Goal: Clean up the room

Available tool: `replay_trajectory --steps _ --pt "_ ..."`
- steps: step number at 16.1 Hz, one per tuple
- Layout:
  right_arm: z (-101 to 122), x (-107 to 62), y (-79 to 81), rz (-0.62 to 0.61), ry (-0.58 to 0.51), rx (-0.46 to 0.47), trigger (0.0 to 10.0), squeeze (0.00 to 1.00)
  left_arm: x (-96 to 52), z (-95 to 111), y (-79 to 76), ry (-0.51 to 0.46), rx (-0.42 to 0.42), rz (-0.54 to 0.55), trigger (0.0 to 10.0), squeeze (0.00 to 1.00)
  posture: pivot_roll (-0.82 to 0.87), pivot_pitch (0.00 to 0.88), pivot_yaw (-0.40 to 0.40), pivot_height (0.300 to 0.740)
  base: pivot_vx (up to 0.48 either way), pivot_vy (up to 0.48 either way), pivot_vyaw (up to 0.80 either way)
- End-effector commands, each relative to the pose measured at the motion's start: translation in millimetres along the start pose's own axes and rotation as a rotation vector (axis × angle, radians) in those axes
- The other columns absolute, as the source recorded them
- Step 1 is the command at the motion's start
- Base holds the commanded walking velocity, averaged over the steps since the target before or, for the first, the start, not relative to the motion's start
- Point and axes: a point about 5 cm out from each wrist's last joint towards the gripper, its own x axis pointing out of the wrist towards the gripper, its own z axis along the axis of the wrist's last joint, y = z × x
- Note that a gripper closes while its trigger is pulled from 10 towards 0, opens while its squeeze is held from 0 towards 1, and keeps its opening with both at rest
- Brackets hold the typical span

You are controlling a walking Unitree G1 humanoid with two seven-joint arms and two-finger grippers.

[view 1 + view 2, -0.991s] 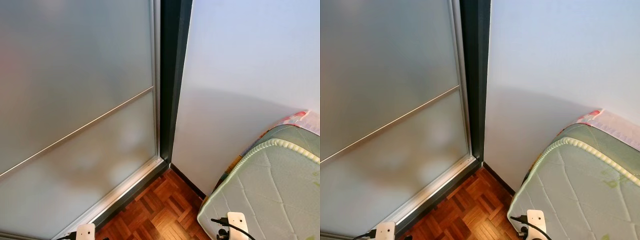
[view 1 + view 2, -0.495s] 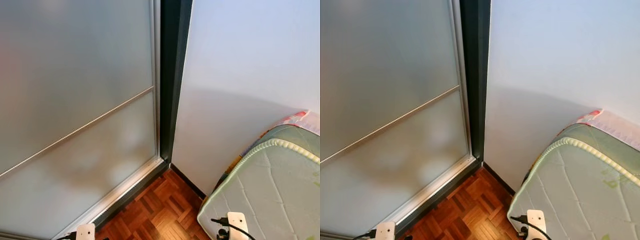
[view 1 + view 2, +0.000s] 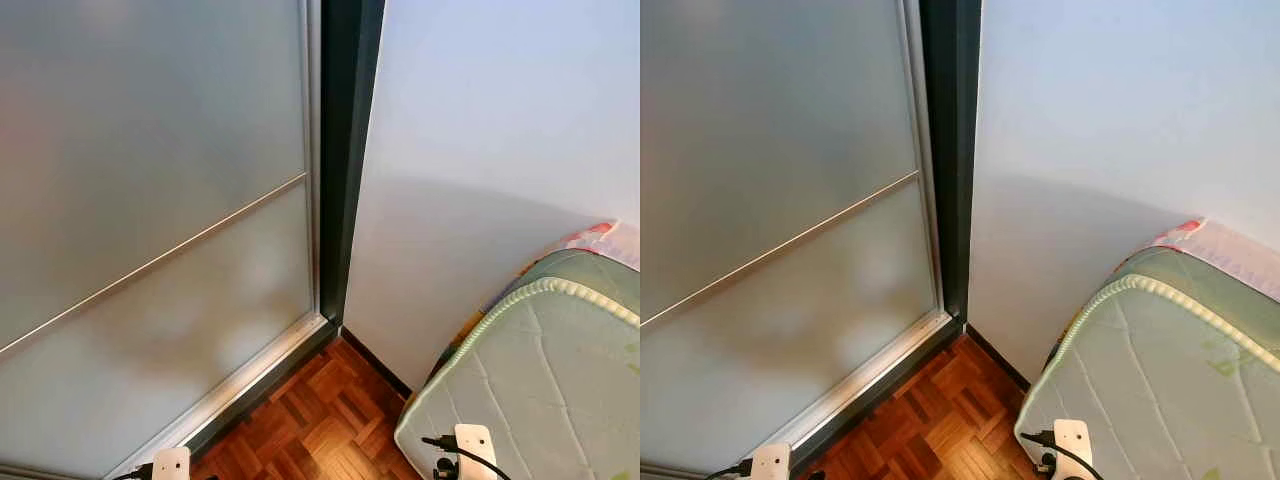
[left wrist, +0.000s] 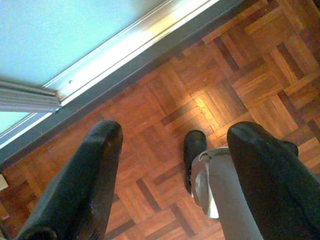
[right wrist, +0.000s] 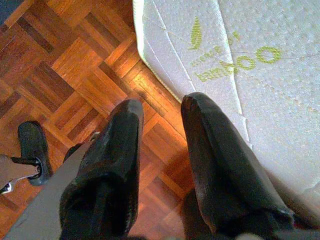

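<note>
I face a room corner with no loose item to pick up in sight. Both arms hang low; their white wrist blocks peek in at the bottom edge, the left wrist [image 3: 172, 464] and the right wrist [image 3: 473, 443]. My left gripper [image 4: 175, 132] is open, its fingers wide apart above bare parquet with nothing between them. My right gripper [image 5: 162, 105] is open too, empty, hanging over the floor right beside the edge of a mattress [image 5: 240, 75] printed with green letters.
A frosted glass sliding door [image 3: 150, 220] with a metal floor track [image 4: 125, 45] fills the left. A dark door frame [image 3: 345, 150] meets a white wall [image 3: 500, 130]. The green-piped mattress [image 3: 530, 380] lies at the right. My own foot [image 4: 194, 150] stands on the parquet [image 3: 320, 420].
</note>
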Motion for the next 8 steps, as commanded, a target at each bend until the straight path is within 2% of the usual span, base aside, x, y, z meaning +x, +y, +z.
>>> replay_trajectory --steps 1,2,4,6,8 --pt "79.0 3.8 -47.7 0.013 -0.132 0.203 10.0 0.0 14.7 28.5 13.4 0.103 -0.055 0.014 10.0 0.0 0.01 0.0 -0.011 0.74 0.0 0.0 -0.79" --pt "79.1 3.8 -47.8 0.017 -0.128 0.19 10.0 0.0 14.5 28.1 15.8 0.106 -0.075 0.037 10.0 0.0 0.01 0.0 -0.012 0.74 0.0 0.0 -0.77" --pt "79.5 3.8 -47.7 0.025 -0.123 0.172 10.0 0.0 14.2 26.3 15.0 0.115 -0.054 0.036 10.0 0.0 0.01 0.0 -0.016 0.74 0.0 0.0 -0.77" --pt "80.1 3.7 -47.9 0.028 -0.123 0.165 10.0 0.0 15.2 30.3 12.9 0.09 -0.101 0.042 10.0 0.0 0.01 0.0 -0.018 0.74 0.0 0.0 -0.77" --pt "80.3 3.8 -47.4 0.034 -0.121 0.156 10.0 0.0 15.4 30.5 12.3 0.09 -0.106 0.035 10.0 0.0 0.01 0.0 -0.017 0.74 0.0 0.0 -0.77"
